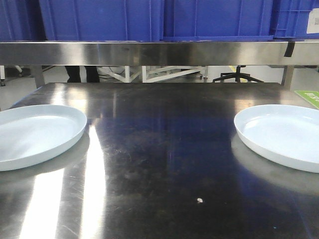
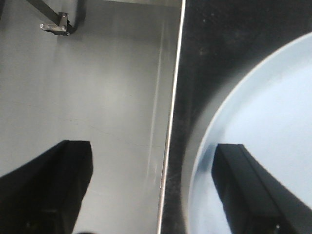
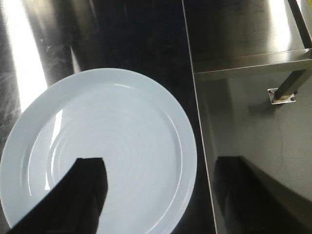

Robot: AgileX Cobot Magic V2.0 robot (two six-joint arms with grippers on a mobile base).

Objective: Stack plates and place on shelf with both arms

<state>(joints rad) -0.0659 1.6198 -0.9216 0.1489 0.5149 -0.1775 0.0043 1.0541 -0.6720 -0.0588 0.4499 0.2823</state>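
Note:
Two pale blue-white plates lie flat on the steel tabletop (image 1: 159,149): one at the left edge (image 1: 35,134), one at the right edge (image 1: 284,137). Neither arm shows in the front view. My left gripper (image 2: 151,190) is open above the table's left edge, one finger over the left plate (image 2: 263,122), the other past the edge. My right gripper (image 3: 156,195) is open above the table's right edge, one finger over the right plate (image 3: 112,141), the other past the edge. The shelf rail (image 1: 149,53) runs across the back, above the table.
Big blue crates (image 1: 99,20) stand on the shelf. A green mat corner (image 1: 309,95) lies at the far right of the table. A small white speck (image 1: 200,200) lies on the tabletop near the front. Table legs with floor brackets (image 3: 282,95) show beside the table.

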